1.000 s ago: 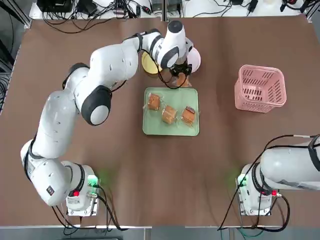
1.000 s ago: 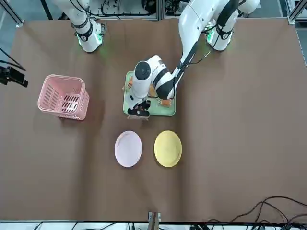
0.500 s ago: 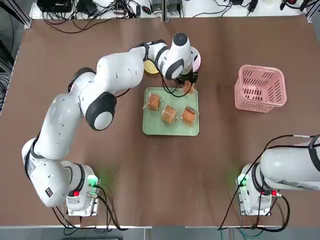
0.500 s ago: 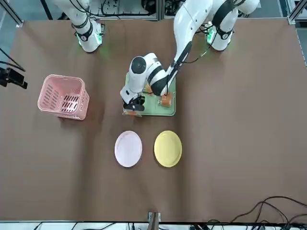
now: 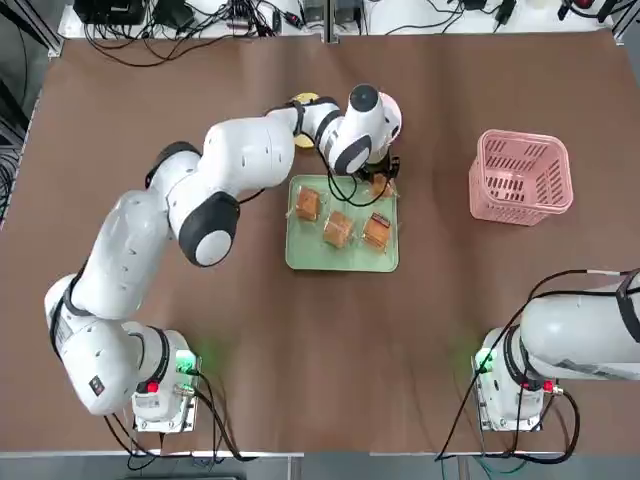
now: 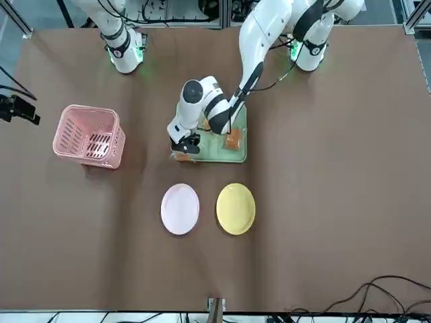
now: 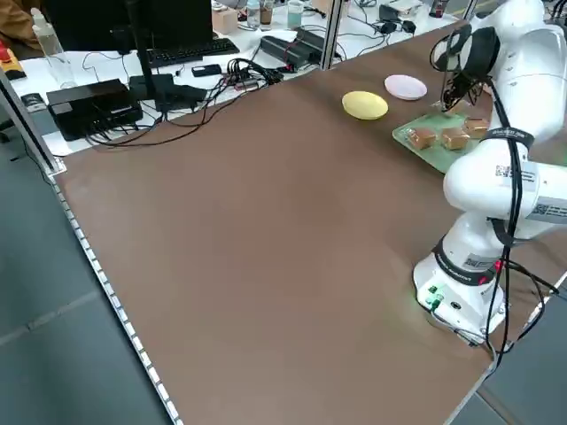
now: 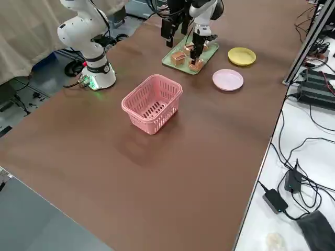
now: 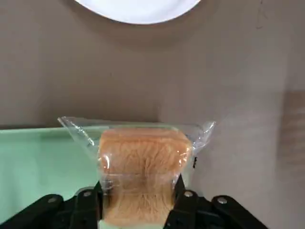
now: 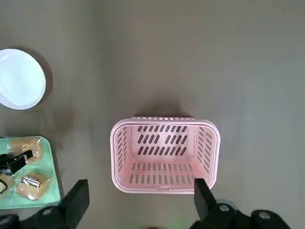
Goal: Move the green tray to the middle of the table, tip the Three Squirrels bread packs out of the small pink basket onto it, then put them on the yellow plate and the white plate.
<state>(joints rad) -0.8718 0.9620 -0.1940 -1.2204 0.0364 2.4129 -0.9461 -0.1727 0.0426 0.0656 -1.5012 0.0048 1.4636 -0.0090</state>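
Four bread packs are in play: three are lying in a diagonal row on the green tray [image 5: 300, 255], and the fourth bread pack [image 9: 141, 171] is sitting clamped between the fingers of the left gripper [image 5: 381, 181], over the tray's far corner on the basket's side. In the left wrist view I am seeing the pack held between the fingers, the bread reaching out from them toward the white plate [image 6: 180, 208], with the clear wrapper ends flaring out to the left and right. The yellow plate [image 6: 236, 208] is lying just beside the white one, both beyond the tray and both bare.

By my reading, I am setting this pack down on the tray. To do it well, I am wanting to keep it level, bring it over the tray's free corner and lower it close before opening, since the slack wrapper could catch on a finger.

The small pink basket [image 5: 522, 176] is standing upright and empty, well apart. The right gripper [image 10: 138, 202] is parked near its base, jaws spread wide, holding nothing.
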